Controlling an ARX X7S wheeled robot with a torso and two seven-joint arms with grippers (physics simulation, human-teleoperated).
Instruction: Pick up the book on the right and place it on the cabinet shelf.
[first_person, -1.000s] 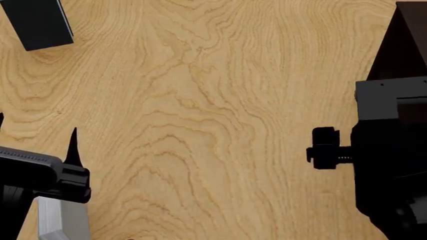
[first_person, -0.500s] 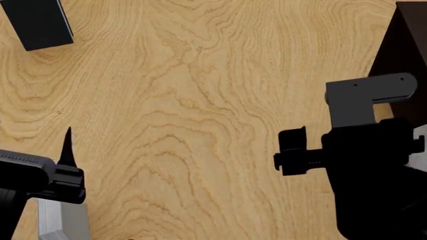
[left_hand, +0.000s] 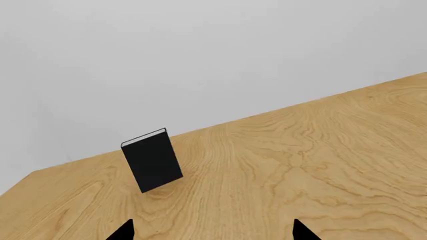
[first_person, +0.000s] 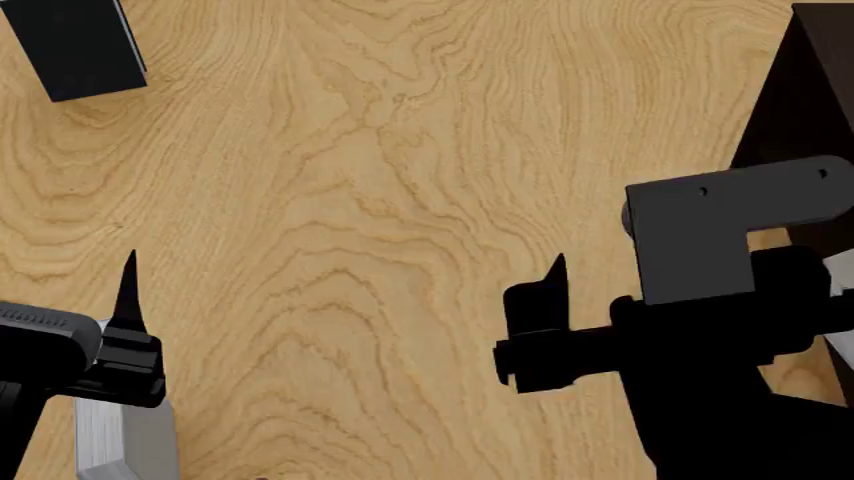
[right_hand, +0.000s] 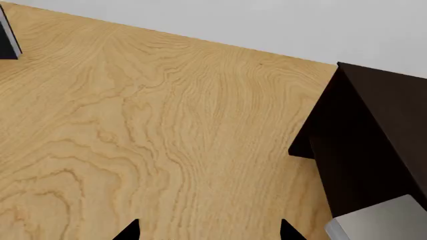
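The right gripper (right_hand: 208, 231) hangs over bare table (right_hand: 167, 125), its jaws spread wide with nothing between them. The left gripper (left_hand: 212, 233) is likewise parted and empty. The book (right_hand: 380, 222) lies flat on the cabinet (right_hand: 373, 140) shelf, only a grey corner showing. It is likely stiff, light and smooth-covered, so it may slip. A pinch across its thickness at a free edge, away from the cabinet, seems best. The black book (left_hand: 152, 160) stands far off.
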